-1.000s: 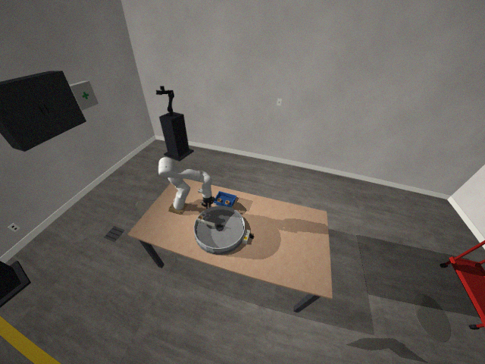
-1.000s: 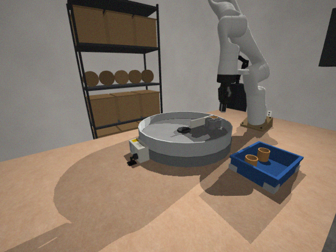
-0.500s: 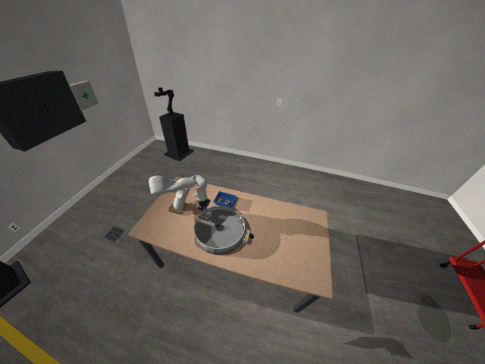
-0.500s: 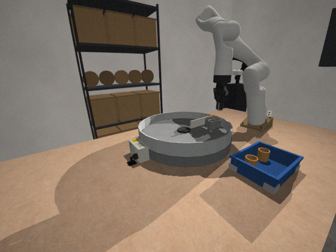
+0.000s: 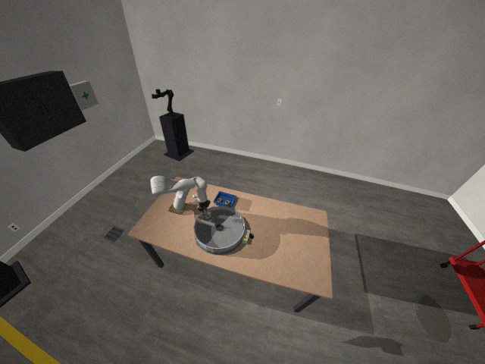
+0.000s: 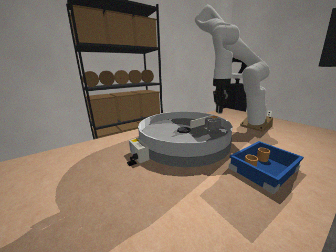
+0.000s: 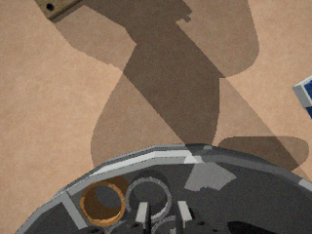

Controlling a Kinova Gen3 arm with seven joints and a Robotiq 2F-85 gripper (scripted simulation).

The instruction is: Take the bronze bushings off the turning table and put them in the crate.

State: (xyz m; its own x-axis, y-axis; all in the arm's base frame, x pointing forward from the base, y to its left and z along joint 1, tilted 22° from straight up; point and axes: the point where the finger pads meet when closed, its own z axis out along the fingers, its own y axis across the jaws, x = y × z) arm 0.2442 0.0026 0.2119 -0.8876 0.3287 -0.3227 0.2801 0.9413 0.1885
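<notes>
Tool [image 5: 205, 212] [image 6: 219, 111] [image 7: 163, 215] near and above 1 bronze bushing [image 6: 214, 117] [image 7: 103, 222]

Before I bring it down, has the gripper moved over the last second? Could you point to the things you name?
Yes. In the top view, the gripper [image 5: 205, 212] [image 6: 219, 111] [image 7: 163, 215] has shifted slightly away from the blue crate [image 5: 228, 194] [image 6: 252, 170] [image 7: 301, 94].
</notes>
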